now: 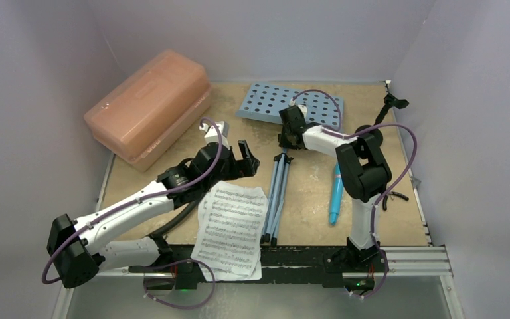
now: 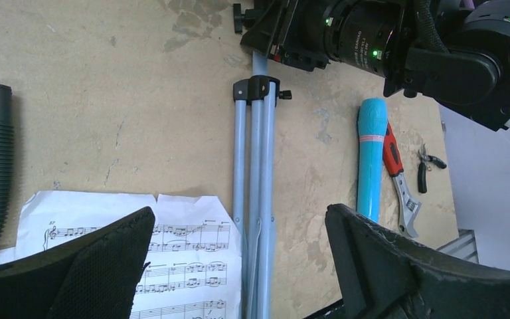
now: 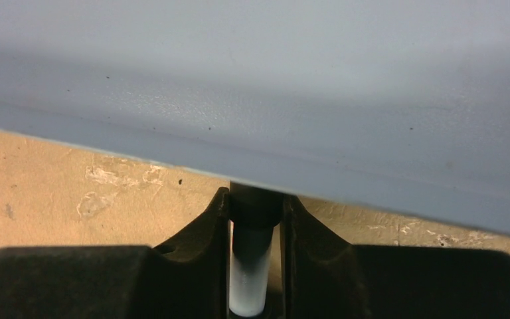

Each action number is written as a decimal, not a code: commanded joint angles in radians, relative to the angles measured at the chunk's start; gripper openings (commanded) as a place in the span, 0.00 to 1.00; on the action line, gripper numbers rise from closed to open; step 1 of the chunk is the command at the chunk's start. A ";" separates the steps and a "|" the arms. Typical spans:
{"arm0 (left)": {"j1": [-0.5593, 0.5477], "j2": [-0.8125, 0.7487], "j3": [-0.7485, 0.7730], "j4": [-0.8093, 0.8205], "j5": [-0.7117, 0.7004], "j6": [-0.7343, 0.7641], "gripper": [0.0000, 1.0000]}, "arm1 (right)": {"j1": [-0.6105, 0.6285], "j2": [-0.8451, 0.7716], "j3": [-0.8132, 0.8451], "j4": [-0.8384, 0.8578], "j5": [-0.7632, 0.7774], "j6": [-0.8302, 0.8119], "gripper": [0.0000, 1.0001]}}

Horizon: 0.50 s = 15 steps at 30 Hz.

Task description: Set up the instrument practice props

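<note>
Light-blue perforated music stand (image 1: 292,106) lies flat on the bench (image 1: 305,193), its plate at the far middle and its folded tripod legs pointing near. Your right gripper (image 3: 255,212) has jaws clamped on the pole just under the plate, so raising the stand looks like the step in hand. Next you'd need to tip it upright and spread the legs.

Your left gripper (image 1: 242,159) hovers over the legs and the white sheet-music pages (image 1: 232,226), jaws wide apart. The slim turquoise microphone (image 1: 336,196) lies just right of the legs beside a red-handled wrench (image 2: 398,179), so swing carefully. The short black mic stand (image 1: 388,106) lies far right, the salmon-pink plastic case (image 1: 149,106) far left.
</note>
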 commanded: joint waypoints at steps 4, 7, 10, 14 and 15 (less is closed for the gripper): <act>0.001 0.162 -0.003 0.091 0.200 0.006 0.95 | 0.007 -0.062 -0.046 0.022 -0.024 -0.036 0.00; -0.025 0.287 0.051 0.075 0.245 0.019 0.91 | 0.007 -0.061 -0.024 0.001 -0.033 -0.023 0.00; -0.062 0.393 0.115 0.051 0.248 0.036 0.88 | 0.008 -0.066 -0.006 -0.012 -0.049 -0.010 0.00; -0.097 0.490 0.211 0.009 0.217 0.073 0.84 | 0.007 -0.078 0.002 -0.022 -0.061 -0.003 0.00; -0.106 0.506 0.233 -0.001 0.202 0.083 0.84 | 0.007 -0.082 0.004 -0.024 -0.063 -0.002 0.00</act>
